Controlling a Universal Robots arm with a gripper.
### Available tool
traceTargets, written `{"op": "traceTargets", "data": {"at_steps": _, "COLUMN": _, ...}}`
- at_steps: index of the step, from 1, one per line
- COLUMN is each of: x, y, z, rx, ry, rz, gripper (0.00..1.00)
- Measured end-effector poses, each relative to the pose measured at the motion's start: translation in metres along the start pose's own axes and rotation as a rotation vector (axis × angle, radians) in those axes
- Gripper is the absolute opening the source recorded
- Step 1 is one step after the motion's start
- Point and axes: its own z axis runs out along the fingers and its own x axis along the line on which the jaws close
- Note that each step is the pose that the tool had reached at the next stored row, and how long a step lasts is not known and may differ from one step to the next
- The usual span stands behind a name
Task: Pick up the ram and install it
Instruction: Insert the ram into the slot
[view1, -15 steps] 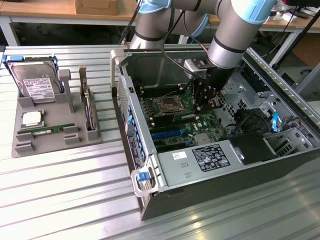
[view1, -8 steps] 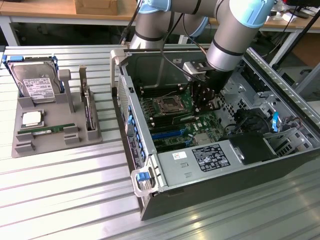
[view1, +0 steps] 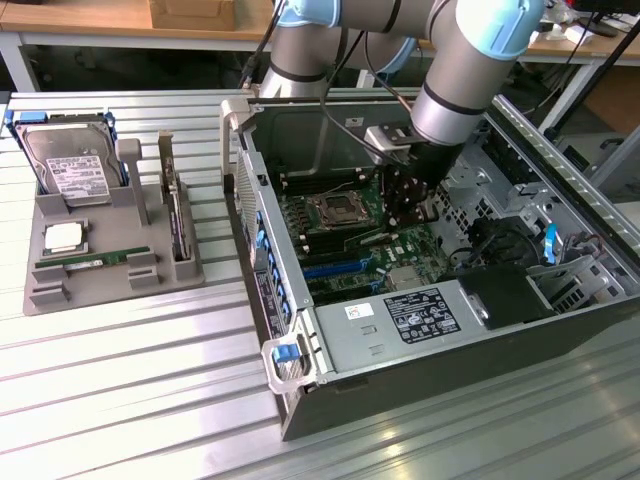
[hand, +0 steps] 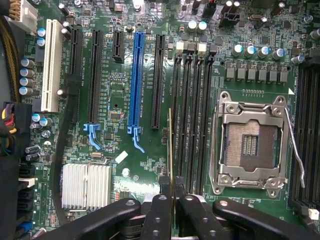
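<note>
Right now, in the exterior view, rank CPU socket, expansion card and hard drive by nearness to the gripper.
1. CPU socket, in the case beside the gripper.
2. Expansion card, on the tray's case side.
3. Hard drive, tray's far end.

Heads up, you won't get 1 readable word here: the white label (view1: 80, 180) on the hard drive (view1: 58, 148), the sticker (view1: 422, 318) on the grey metal box (view1: 345, 347) and the print beside the blue slot (hand: 135, 75) are all too small.
</note>
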Motion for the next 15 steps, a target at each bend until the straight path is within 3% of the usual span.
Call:
{"op": "traceTargets", "data": {"at_steps": 3, "x": 0.000, "y": 0.0001, "z": -0.0008, "rx": 0.0002, "ry": -0.0005, "rz": 0.000, "gripper": 0.12}}
{"op": "traceTargets", "data": {"at_steps": 5, "x": 0.000, "y": 0.0006, "z": -0.0157, "rx": 0.0003, "ry": -0.0011, "rz": 0.000, "gripper": 0.12}}
{"op": "traceTargets", "data": {"at_steps": 15, "x": 0.000, "y": 0.0016, "z": -0.0165, "rx": 0.0002, "ry": -0.0007, "rz": 0.000, "gripper": 0.12}}
